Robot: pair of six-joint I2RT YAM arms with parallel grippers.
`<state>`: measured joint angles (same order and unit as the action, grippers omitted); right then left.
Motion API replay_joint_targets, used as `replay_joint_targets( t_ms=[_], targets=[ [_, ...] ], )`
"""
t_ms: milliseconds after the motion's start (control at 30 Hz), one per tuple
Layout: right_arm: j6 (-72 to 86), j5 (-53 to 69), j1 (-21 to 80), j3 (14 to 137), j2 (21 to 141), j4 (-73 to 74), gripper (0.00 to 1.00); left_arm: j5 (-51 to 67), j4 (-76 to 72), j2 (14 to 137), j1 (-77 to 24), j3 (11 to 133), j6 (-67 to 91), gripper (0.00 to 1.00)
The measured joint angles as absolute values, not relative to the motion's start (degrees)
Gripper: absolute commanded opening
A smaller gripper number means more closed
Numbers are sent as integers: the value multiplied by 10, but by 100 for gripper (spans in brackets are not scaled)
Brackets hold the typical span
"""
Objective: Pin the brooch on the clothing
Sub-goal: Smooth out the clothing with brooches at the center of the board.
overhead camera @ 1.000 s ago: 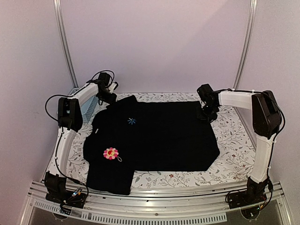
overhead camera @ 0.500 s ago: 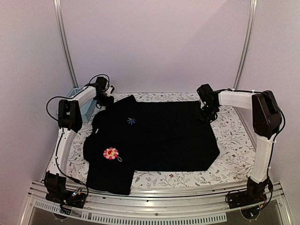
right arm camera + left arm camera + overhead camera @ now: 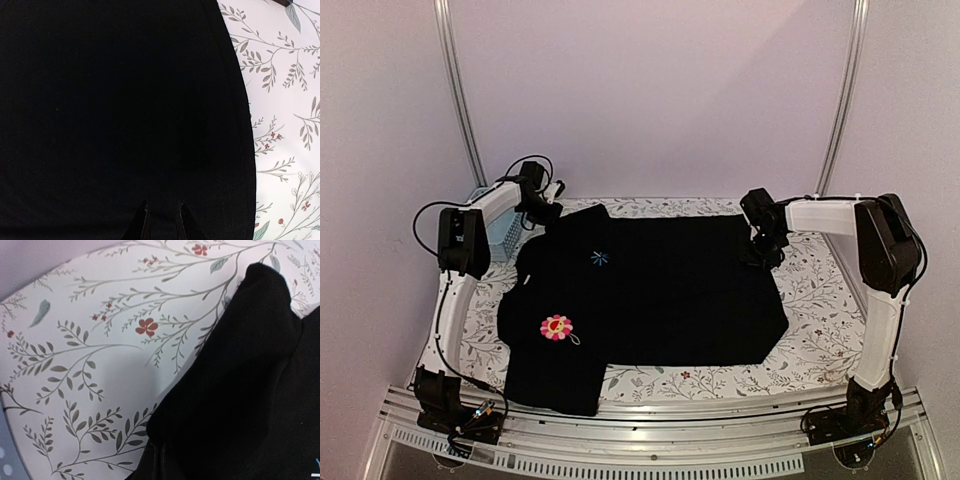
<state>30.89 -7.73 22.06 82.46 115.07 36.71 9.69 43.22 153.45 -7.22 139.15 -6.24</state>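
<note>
The table (image 3: 820, 335), under a white floral-print cloth, fills the lower half of the overhead view. Strips of bare print show along its right side, its far edge and its left side. The black shirt (image 3: 660, 290) lies flat over most of it, a little left of centre, with one sleeve running down to the table's near edge at lower left. Its right hem stops short of the table's right edge, and that is the widest open room.

The left arm (image 3: 470, 240) arcs up the left side and the right arm (image 3: 880, 250) up the right, each reaching a far corner of the shirt. The left gripper (image 3: 542, 207) sits at the upper-left corner. Its wrist camera shows the fingers closed together on the edge of the cloth, with open print to their left. The right gripper (image 3: 767, 243) is at the upper-right corner. Its fingertips (image 3: 145, 222) stand narrowly apart with black fabric beneath them, and the hem's curved edge is to their right.

The pink flower brooch (image 3: 557, 327) sits on the shirt at lower left, well apart from both grippers and nearer the left one. A small blue star emblem (image 3: 601, 258) lies above and to the right of it.
</note>
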Motion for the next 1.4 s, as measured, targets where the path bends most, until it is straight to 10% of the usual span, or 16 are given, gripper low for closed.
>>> replay_joint_targets(
  t_ms=[633,833,1067,1400],
  targets=[
    [347,-57,206,737,1135,308,15,-25,208,1489,-96,1385,-265,2],
    [354,-59,206,732,1126,322,15,-88,187,1529,-96,1369,-284,73],
    [353,-83,205,732,1089,391,19,-156,233,1552,-88,1407,-246,91],
    [277,-84,156,903,1129,384,57,-84,375,1410,-86,1347,-214,73]
  ],
)
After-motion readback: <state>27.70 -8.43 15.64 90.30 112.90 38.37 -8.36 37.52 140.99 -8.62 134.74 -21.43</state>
